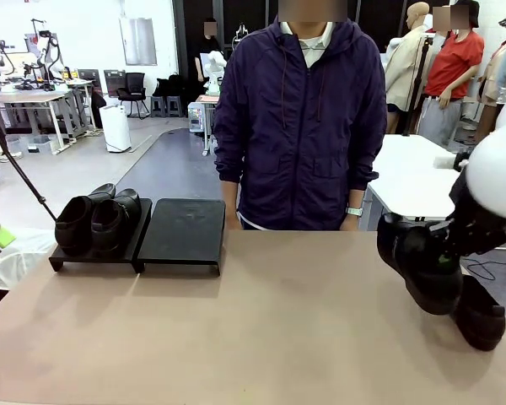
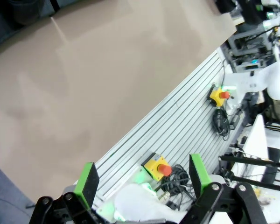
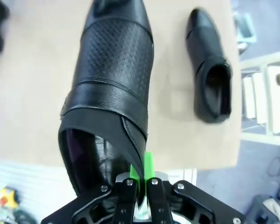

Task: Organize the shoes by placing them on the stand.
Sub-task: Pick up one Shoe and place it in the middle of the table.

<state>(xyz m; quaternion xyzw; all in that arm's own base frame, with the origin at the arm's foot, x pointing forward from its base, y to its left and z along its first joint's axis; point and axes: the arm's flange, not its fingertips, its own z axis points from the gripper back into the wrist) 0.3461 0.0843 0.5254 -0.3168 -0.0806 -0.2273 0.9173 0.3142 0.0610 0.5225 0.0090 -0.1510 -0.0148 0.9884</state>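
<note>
Two black shoes [image 1: 97,221] stand side by side on the left half of the low black stand [image 1: 183,229]; its right half is bare. At the table's right, my right gripper [image 1: 457,240] is shut on a third black shoe [image 1: 422,268], which hangs tilted above the tabletop. In the right wrist view the green pads [image 3: 148,169] pinch that shoe's [image 3: 112,79] heel collar, toe pointing away. A fourth shoe [image 1: 479,316] [image 3: 210,81] lies on the table beside it. My left gripper [image 2: 142,179] is open over the table's near edge, holding nothing.
A person in a purple jacket [image 1: 299,118] stands at the far side, behind the middle of the table. The tan tabletop [image 1: 270,321] stretches between stand and right arm. Below the left gripper are aluminium rails and yellow emergency-stop boxes [image 2: 157,165].
</note>
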